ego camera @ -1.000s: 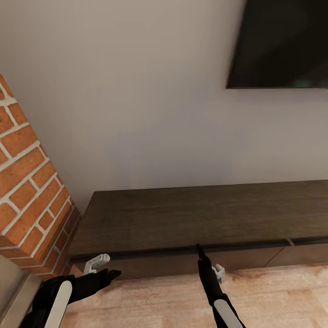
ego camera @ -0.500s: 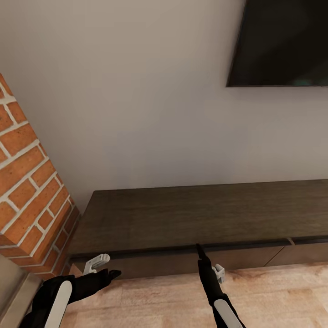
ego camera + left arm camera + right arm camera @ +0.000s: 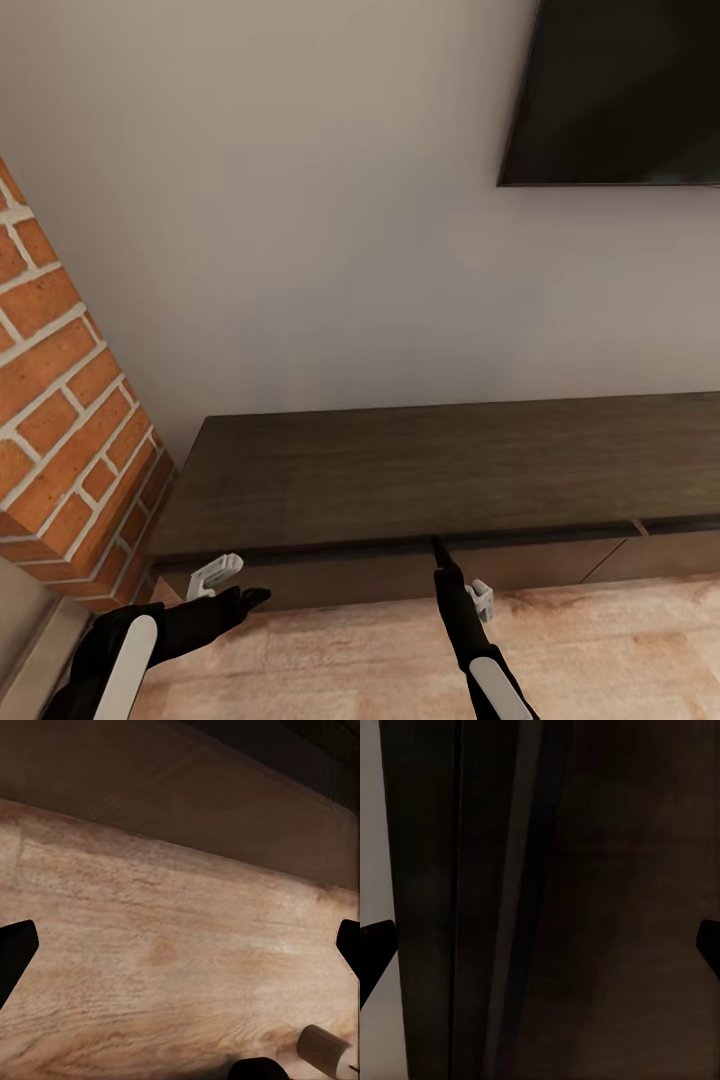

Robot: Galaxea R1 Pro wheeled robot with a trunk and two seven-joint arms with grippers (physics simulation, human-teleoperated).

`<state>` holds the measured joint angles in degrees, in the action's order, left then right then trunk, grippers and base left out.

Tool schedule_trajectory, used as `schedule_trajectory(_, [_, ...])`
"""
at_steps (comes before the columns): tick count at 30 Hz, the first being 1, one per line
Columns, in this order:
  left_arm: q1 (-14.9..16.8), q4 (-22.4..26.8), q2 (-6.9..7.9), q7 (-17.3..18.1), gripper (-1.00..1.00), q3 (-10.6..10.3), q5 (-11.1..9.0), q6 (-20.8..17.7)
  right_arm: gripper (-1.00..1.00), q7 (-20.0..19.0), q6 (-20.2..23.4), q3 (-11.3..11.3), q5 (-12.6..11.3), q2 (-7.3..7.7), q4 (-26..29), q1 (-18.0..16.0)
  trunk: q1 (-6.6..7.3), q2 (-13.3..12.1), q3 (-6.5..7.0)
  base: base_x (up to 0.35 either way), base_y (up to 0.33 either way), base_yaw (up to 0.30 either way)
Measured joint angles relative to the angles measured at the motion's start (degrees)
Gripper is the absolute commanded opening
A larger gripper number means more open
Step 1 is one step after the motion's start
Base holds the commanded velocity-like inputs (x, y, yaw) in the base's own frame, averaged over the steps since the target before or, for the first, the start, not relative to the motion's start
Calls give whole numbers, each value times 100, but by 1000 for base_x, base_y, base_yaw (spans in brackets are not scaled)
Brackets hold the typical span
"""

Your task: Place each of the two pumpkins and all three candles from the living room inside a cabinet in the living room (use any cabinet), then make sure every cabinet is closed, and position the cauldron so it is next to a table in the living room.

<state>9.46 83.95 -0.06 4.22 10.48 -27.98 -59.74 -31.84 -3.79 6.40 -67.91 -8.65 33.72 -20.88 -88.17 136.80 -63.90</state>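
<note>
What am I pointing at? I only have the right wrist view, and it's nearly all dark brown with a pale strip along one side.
Observer: In the head view, your right gripper is up against the top front edge of the long dark cabinet, just above the drawer fronts.
Operator: Is any drawer open there?
Observer: No, in the head view the fronts sit flush under the top, with no pale interior showing.
Operator: Any candles close by?
Observer: Possibly. The left wrist view shows a pale cylinder on the wood floor in front of the cabinet. It could be a candle, but I can't confirm that.
</note>
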Motion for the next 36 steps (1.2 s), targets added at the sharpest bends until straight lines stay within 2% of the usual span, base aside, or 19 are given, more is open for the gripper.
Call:
schedule_trajectory(19, [0,-4,4,0,100,-1,-48,0,100,-2,8,-4,-2,-1,1,0,0,0,0,19,0,0])
schedule_trajectory(20, [0,-4,4,0,100,-1,-48,0,-100,-2,8,-4,-1,-1,1,0,0,0,0,0,0,0])
schedule_trajectory(36, [0,-3,0,0,100,-3,-49,0,-100,8,6,-3,10,0,2,2,0,0,0,0,0,0])
